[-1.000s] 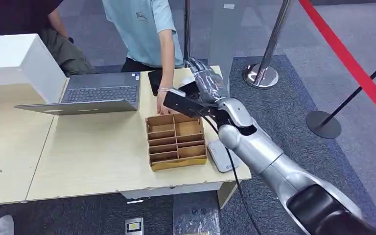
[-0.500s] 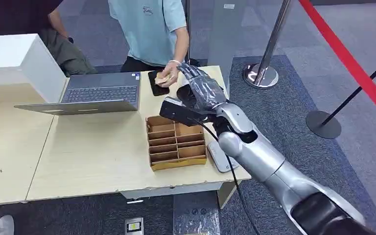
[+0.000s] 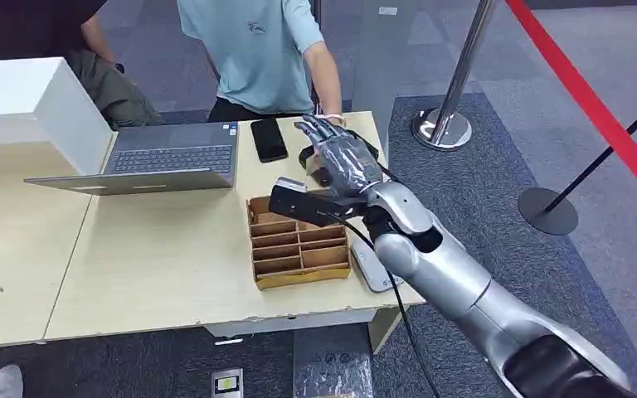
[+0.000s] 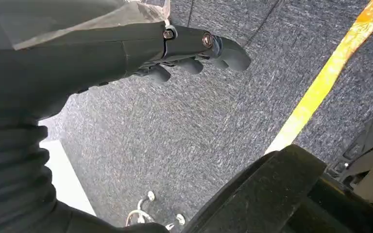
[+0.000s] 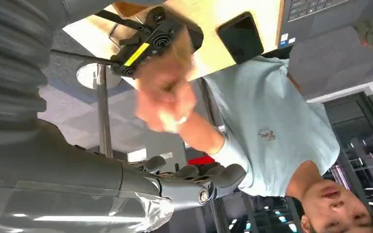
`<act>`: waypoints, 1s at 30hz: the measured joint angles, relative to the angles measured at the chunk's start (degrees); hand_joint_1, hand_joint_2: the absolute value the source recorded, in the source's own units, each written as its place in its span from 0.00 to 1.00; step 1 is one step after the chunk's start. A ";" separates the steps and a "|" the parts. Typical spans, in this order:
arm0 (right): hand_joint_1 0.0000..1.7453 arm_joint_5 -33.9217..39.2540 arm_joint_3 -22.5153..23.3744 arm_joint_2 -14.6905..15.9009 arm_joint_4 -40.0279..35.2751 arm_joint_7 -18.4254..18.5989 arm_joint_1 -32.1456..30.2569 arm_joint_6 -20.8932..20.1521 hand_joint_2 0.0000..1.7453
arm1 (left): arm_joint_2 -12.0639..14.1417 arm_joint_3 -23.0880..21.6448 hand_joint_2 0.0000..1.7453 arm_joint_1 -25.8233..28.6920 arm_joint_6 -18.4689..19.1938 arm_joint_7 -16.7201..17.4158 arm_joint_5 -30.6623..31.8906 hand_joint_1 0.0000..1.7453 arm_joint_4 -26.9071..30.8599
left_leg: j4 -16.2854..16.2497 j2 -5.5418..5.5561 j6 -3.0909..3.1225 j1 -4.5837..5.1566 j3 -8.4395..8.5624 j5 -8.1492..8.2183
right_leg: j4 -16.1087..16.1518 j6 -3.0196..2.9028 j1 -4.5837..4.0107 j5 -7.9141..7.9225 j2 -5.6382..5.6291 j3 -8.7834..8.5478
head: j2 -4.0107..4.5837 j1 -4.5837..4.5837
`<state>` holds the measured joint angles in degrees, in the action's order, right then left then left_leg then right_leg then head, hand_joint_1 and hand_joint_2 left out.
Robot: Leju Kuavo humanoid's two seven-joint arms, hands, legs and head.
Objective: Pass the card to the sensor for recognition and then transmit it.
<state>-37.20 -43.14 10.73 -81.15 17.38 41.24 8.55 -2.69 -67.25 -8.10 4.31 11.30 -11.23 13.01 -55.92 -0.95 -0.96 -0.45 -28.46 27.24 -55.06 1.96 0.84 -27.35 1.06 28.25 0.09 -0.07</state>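
Right hand outstretched over the table, fingers extended, empty.

a light wooden table carries a laptop, black phone and cardboard divider box.

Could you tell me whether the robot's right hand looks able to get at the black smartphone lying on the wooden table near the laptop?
Probably yes. The right hand hovers open above the table's far edge, and the black smartphone lies flat and uncovered just beside it. The person's hand is close behind, but not between them.
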 joint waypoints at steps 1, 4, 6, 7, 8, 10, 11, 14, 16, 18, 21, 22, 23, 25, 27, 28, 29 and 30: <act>0.00 0.00 -0.07 0.07 -0.22 0.04 -0.08 -0.22 1.00 | 0.00 0.00 1.00 0.00 0.00 0.00 -0.02 0.00 0.00 | 0.00 0.00 0.00 0.00 0.00 0.00 | 0.00 0.00 0.00 0.00 0.00 0.00 | 0.00 0.00; 0.00 0.00 -0.11 0.26 -0.74 0.13 -0.31 -0.57 1.00 | 0.00 0.00 1.00 0.00 0.00 0.15 -0.09 0.00 0.00 | 0.00 0.00 0.00 0.00 0.00 0.00 | 0.00 0.00 0.00 0.00 0.00 0.00 | 0.00 0.00; 0.00 0.15 -0.15 0.42 -0.83 0.35 -0.35 -1.11 1.00 | 0.00 0.00 1.00 0.00 0.00 0.15 -0.20 0.00 0.00 | 0.00 0.00 0.00 0.00 0.00 0.00 | 0.00 0.00 0.00 0.00 0.00 0.00 | 0.00 0.02; 0.00 0.17 -0.18 0.53 -0.83 0.50 -0.38 -1.40 1.00 | 0.00 0.00 1.00 0.00 0.00 0.17 -0.26 0.00 0.00 | 0.00 0.00 0.00 0.00 0.00 0.00 | 0.00 0.00 0.00 0.00 0.00 0.00 | 0.00 0.00; 0.00 0.20 -0.20 0.59 -0.83 0.59 -0.41 -1.55 1.00 | 0.00 0.00 1.00 0.01 0.00 0.15 -0.28 0.00 0.00 | 0.00 0.00 0.00 0.00 0.00 0.00 | 0.00 0.00 0.00 0.00 0.00 0.00 | 0.00 0.00; 0.00 0.26 -0.22 0.70 -0.85 0.70 -0.52 -1.73 1.00 | 0.00 0.00 1.00 0.00 0.00 0.15 -0.33 0.00 0.00 | 0.00 0.00 0.00 0.00 0.01 0.00 | 0.00 0.00 0.00 0.00 0.00 0.00 | 0.00 0.00; 0.00 0.33 -0.24 0.74 -0.88 0.74 -0.57 -2.05 1.00 | 0.00 0.00 1.00 0.00 0.02 0.17 -0.33 0.00 0.00 | 0.00 0.00 0.00 0.00 0.00 0.00 | 0.00 0.00 0.00 0.00 0.00 0.00 | 0.00 0.00; 0.00 0.52 -0.46 0.98 -1.03 0.79 -0.72 -2.73 1.00 | 0.00 0.00 1.00 0.00 0.02 0.17 -0.33 0.00 0.00 | 0.00 0.00 0.00 0.00 0.00 0.00 | 0.00 0.00 0.00 0.00 0.00 0.00 | 0.00 0.00; 0.00 0.63 -0.64 1.07 -1.14 0.81 -0.86 -2.82 1.00 | 0.00 0.00 1.00 0.00 0.00 0.15 -0.33 0.00 0.00 | 0.00 0.00 0.00 0.00 0.00 0.00 | 0.00 0.00 0.00 0.00 0.00 0.00 | 0.00 0.00; 0.00 0.68 -0.77 1.16 -1.14 0.85 -0.95 -3.00 1.00 | 0.00 0.00 1.00 0.00 0.00 0.15 -0.31 0.00 0.00 | 0.00 0.00 0.00 0.00 0.00 0.00 | 0.00 0.00 0.00 0.00 0.00 0.00 | 0.00 0.00; 0.00 0.70 -1.07 1.42 -1.16 0.92 -1.07 -3.43 1.00 | 0.00 0.00 1.00 0.00 0.00 0.11 -0.26 0.00 0.00 | 0.00 0.00 0.00 0.00 0.00 0.00 | 0.00 0.00 0.00 0.00 0.00 0.00 | 0.00 0.00; 0.00 0.70 -1.09 1.49 -1.16 0.94 -1.17 -3.56 1.00 | 0.00 0.00 1.00 0.00 0.00 0.09 -0.26 0.00 0.00 | 0.00 0.00 0.00 0.00 0.00 0.00 | 0.00 0.00 0.00 0.00 0.00 0.00 | 0.00 0.00; 0.00 0.70 -1.14 1.55 -1.16 1.03 -1.26 -3.67 1.00 | 0.00 0.00 1.00 0.01 0.02 0.07 -0.26 0.00 0.00 | 0.00 0.00 0.00 0.00 0.00 0.00 | 0.00 0.00 0.00 0.00 0.00 0.00 | 0.00 0.00; 0.00 0.72 -1.23 1.71 -1.33 1.09 -1.51 -3.78 1.00 | 0.00 0.00 1.00 0.00 0.00 0.07 -0.24 0.00 0.00 | 0.00 0.00 0.00 0.00 0.00 0.00 | 0.00 0.00 0.00 0.00 0.00 0.00 | 0.00 0.00; 0.00 0.74 -1.36 1.86 -1.36 1.09 -1.74 -3.89 1.00 | 0.00 0.00 1.00 0.00 0.02 0.07 -0.26 0.00 0.00 | 0.00 0.00 0.00 0.00 0.00 0.00 | 0.00 0.00 0.00 0.00 0.00 0.00 | 0.00 0.00; 0.00 0.76 -1.42 1.92 -1.40 1.11 -1.94 -3.96 1.00 | 0.00 0.00 1.00 0.00 0.00 0.07 -0.26 0.00 0.00 | 0.00 0.01 0.00 0.00 0.00 0.00 | 0.00 0.00 0.00 0.00 0.00 0.00 | 0.00 0.00; 0.00 0.77 -1.46 1.99 -1.47 1.13 -2.10 -4.02 1.00 | 0.00 0.02 1.00 0.00 0.00 0.07 -0.26 0.00 0.00 | 0.00 0.00 0.00 0.00 0.00 0.00 | 0.00 0.00 0.00 0.00 0.00 0.00 | 0.00 0.00; 0.00 0.76 -1.49 1.99 -1.49 1.18 -2.28 -4.04 1.00 | 0.00 0.00 1.00 0.00 0.02 0.07 -0.26 0.00 0.00 | 0.00 0.00 0.00 0.00 0.00 0.00 | 0.00 0.00 0.00 0.00 0.00 0.00 | 0.00 0.02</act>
<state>-36.44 -44.63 12.72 -82.64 18.56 38.96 4.50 -2.69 -67.25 -8.10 4.33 11.37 -11.50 13.00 -55.92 -0.94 -0.96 -0.45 -28.46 27.24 -55.05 1.96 0.84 -27.35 1.06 28.25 0.09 -0.04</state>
